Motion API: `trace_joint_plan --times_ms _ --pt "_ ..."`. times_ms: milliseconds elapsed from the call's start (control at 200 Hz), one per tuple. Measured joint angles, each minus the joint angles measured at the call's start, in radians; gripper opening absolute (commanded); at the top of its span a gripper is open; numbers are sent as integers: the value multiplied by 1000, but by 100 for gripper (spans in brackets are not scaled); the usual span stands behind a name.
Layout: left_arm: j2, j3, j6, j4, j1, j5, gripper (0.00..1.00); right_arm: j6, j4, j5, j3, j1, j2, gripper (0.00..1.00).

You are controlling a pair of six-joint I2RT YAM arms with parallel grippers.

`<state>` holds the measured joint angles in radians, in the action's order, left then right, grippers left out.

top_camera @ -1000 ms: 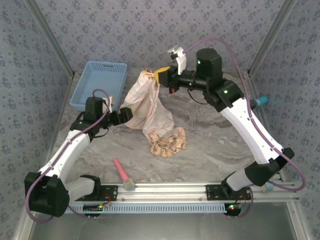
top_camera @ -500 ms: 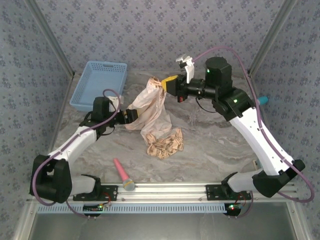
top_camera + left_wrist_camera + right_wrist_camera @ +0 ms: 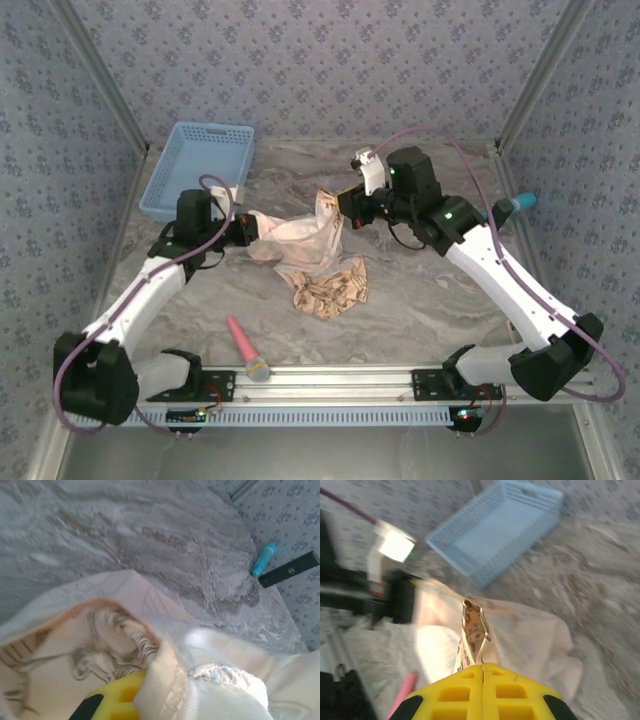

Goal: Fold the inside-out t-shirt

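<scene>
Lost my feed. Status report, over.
Status: left gripper shut on t-shirt, right gripper too. Cloth slung between them, tail bunched on table. Nearby pink tool clear.

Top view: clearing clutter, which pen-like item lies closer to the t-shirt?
The pink one, near the front rail; the teal one lies far off to the right.

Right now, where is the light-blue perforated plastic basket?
Top view: the basket sits at the table's far-left corner, just beyond the left gripper, left of the peach cloth t-shirt.
</scene>
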<state>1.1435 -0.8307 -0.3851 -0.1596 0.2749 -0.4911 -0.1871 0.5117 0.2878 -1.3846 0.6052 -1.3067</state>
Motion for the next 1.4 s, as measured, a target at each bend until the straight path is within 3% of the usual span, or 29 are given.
trace_joint_plan --times_ms 145,265,490,720,984,1094,1229,1404 --pt "-56 -116 87 -105 39 71 0 16 19 -82 13 -27 2 0" --pt "-44 -276 197 -171 140 151 0 39 14 -151 -2 -69 55 0" --pt "36 -552 308 -182 253 284 0 61 8 -217 -245 -230 83 0" --pt "36 -715 424 -246 412 351 0 110 24 -189 -398 -218 159 0" --pt "-22 -863 521 -375 608 321 0 117 99 -134 -520 -205 302 0" --pt "-21 -906 551 -371 625 334 0 117 94 -127 -568 -205 341 0" --pt "27 -909 599 -362 617 447 0 128 80 -153 -563 -206 322 0" --pt "173 -921 608 -355 480 479 0 151 37 -190 -544 -262 135 0"
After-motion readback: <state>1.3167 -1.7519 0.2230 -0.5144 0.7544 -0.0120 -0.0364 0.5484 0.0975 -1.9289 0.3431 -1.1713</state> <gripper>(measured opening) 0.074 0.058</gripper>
